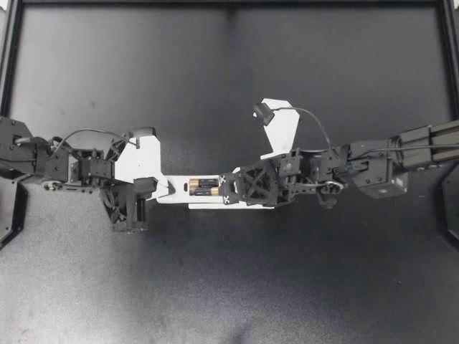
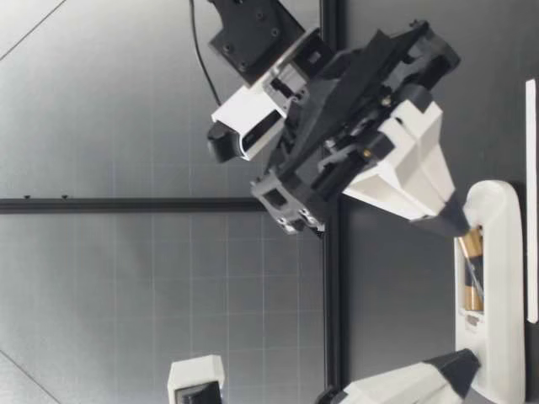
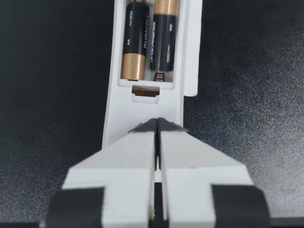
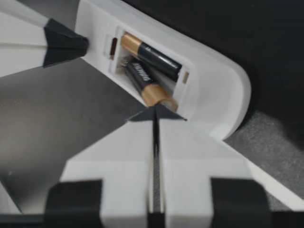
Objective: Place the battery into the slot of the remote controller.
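One battery [image 4: 145, 80] lies in the slot [image 3: 160, 77] of the remote controller [image 1: 181, 196], its gold end pointing right and its other end toward the spring at the slot's left end. A second battery [image 4: 152, 54] lies alongside it in the same slot, turned the other way, gold end to the left. Whether the first one is pressed fully down cannot be told.

The remote controller lies flat on the dark tabletop [image 1: 229, 287] near its middle, open back up, its length running left to right.

My right gripper [image 1: 224, 190] reaches in from the right with its fingers closed together and nothing between them. Its tips are at the first battery's gold end.

My left gripper [image 1: 166, 188] is likewise closed on nothing, and its tips rest on the remote controller's left end, just beside the slot.
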